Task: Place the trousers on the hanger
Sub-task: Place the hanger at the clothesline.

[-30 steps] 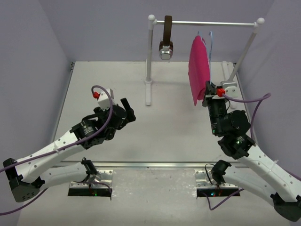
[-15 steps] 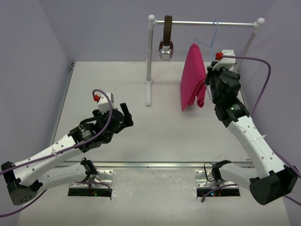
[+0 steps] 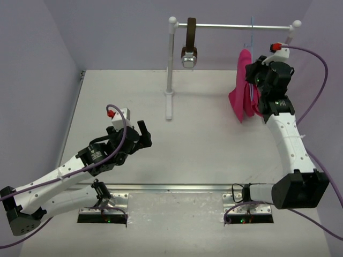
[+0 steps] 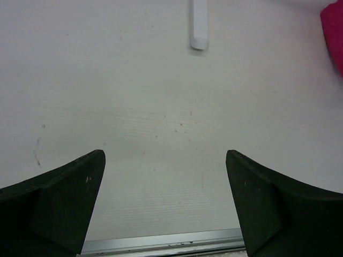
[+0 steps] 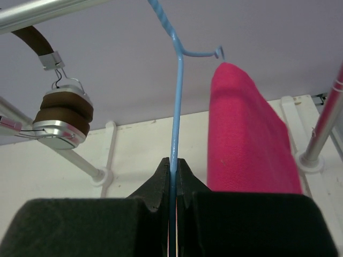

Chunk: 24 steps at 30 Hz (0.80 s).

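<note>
Risk: right gripper (image 5: 172, 167) clamped on hanger (image 5: 176, 101) wire just under the rail (image 3: 225, 25); letting go before it hooks there could drop it and the trousers (image 5: 246, 139); left gripper (image 4: 165, 156) wide, idle.

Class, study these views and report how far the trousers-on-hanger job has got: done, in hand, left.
Done: the trousers hang over the hanger. In hand: the right gripper pinches the hanger's wire, holding it up by the rail. Left: whether the hanger is hooked over the rail cannot be told; if so, only release remains. The left gripper is open and empty.
</note>
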### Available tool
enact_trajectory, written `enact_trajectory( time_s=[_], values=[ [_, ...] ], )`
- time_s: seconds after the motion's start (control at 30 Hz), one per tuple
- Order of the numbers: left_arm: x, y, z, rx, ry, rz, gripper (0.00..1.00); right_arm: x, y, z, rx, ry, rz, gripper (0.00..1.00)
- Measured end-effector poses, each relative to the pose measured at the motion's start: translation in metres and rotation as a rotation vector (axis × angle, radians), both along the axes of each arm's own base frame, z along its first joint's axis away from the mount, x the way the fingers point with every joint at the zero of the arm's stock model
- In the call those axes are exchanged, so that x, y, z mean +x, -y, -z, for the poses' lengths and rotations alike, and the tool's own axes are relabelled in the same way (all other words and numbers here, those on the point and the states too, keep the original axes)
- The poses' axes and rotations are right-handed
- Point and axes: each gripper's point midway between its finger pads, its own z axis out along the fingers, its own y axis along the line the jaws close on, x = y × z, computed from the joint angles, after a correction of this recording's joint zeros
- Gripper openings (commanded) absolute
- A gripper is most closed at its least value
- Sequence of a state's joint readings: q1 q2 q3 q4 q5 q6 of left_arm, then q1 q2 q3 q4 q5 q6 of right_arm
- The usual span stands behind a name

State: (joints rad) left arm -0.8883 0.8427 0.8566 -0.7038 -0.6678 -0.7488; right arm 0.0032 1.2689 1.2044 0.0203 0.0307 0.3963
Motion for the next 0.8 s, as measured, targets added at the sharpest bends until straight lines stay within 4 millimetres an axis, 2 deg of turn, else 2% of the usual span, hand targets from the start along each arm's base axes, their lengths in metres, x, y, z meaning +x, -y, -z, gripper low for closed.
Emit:
enact_trajectory(
  time_s=[0.2,0.43,0.8],
  values=[
    [-0.001,0.003,0.0,-0.008,0.003,0.018,0.93,0.023,-0.007,0.003,0.0,-0.008,-0.044,0.0],
    [0.0,0.006,-0.002,-0.019,0.007,0.028,0.93,0.032,-0.01,0.006,0.025,0.008,-0.076,0.0],
    [-0.001,0.006,-0.003,-0.025,0.007,0.033,0.93,0.029,-0.011,0.043,0.129,-0.006,-0.124,0.0]
  ],
)
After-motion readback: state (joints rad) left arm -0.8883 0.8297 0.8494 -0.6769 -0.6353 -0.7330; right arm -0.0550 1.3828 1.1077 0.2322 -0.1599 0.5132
